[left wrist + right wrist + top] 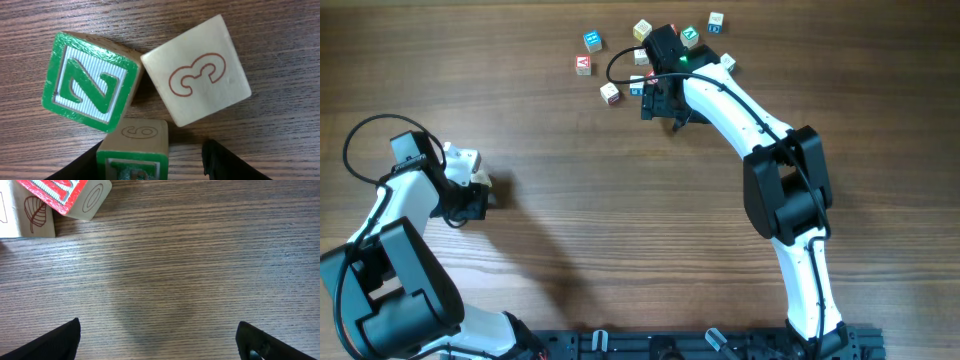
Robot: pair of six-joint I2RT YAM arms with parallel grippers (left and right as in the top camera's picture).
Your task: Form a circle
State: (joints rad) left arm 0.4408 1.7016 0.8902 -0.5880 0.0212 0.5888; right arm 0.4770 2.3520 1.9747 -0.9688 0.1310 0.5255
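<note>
Circle is not yet a ring, only a cluster of three small pale wooden letter cubes (200, 95) on the wood-grain table (280, 30), far left under the left gripper (154, 155), whose fingers stand half-wide around the lowest, green-fronted cube (142, 132), with a gap on one side, so unclamped. Cubes look light, rigid and smooth, likely to slide or twist: pinch opposite flat faces, not corners. Right gripper (160, 347) hangs fully spread over bare table near the larger scatter of similar cubes (592, 41).

Setting: robotics lab bench. Wood-grain table (580, 240). Left arm (405, 195) and right arm (735, 105) stand at its near edge, by a black rail (670, 345).
</note>
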